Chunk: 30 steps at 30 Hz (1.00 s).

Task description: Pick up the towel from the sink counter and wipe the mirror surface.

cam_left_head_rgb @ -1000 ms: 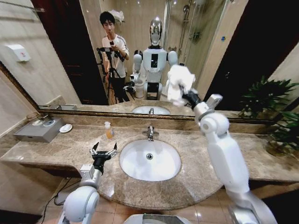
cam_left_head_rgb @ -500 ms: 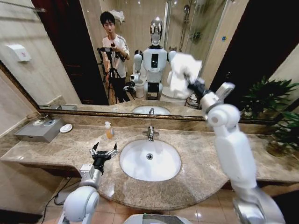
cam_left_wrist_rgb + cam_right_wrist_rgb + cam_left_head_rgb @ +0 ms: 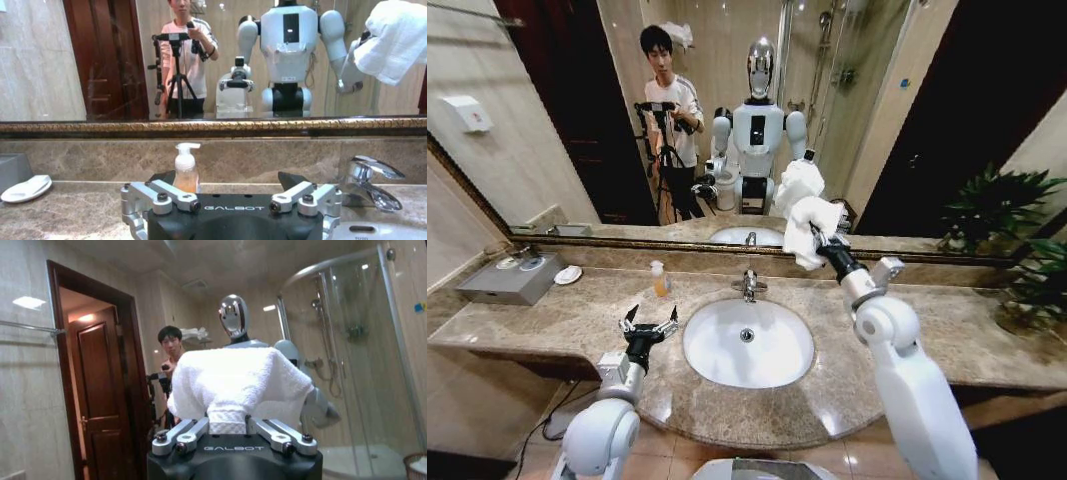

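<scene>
My right gripper (image 3: pixel 816 238) is shut on a bunched white towel (image 3: pixel 808 219), which it holds against the lower part of the large mirror (image 3: pixel 907 120), just above the frame and the chrome faucet (image 3: pixel 749 284). In the right wrist view the towel (image 3: pixel 237 382) drapes over the shut gripper (image 3: pixel 233 434) and hides the glass behind it. My left gripper (image 3: pixel 649 325) hovers open and empty over the marble sink counter (image 3: pixel 567 320), left of the white basin (image 3: pixel 747 345). From the left wrist, the gripper (image 3: pixel 233 196) faces the mirror (image 3: pixel 120 65), with the towel (image 3: pixel 399 40) off to one side.
A soap bottle (image 3: pixel 660 279) stands on the counter behind the left gripper. A grey box (image 3: pixel 512 277) and a soap dish (image 3: pixel 568 274) sit at the far left. A potted plant (image 3: pixel 1017 240) fills the right end.
The right arm swept the towel up and to the right on the mirror, then down and left to just above the frame. The left arm has stayed still.
</scene>
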Tool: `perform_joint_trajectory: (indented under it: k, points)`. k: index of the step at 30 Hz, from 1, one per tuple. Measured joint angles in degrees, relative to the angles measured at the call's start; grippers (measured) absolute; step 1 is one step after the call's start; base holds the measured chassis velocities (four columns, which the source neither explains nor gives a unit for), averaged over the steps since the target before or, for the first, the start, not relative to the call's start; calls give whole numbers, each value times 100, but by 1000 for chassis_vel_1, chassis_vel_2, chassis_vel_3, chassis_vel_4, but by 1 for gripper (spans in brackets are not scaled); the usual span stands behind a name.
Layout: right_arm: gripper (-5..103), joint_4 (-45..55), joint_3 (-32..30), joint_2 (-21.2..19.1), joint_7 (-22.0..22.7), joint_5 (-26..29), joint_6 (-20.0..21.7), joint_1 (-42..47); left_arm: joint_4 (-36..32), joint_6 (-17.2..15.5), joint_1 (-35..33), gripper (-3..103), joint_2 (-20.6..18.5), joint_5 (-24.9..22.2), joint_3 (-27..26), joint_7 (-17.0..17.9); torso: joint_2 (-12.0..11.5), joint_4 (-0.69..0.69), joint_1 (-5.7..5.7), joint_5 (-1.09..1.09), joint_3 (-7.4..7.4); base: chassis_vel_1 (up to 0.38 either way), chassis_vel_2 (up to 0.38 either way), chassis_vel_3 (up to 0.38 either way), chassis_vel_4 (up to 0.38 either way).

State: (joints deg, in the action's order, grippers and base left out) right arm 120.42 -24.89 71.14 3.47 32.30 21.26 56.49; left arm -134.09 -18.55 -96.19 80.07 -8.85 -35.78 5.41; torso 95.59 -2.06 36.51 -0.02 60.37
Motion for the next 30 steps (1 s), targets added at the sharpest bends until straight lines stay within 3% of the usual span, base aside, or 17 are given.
perform_joint_trajectory:
  k: [30]
  points:
    - [13, 56, 259, 163, -252, -318, 43, -51, 0, 0, 0, 100, 0, 0, 0, 0, 0, -1, 2, 2, 1, 56, 55, -56, -57]
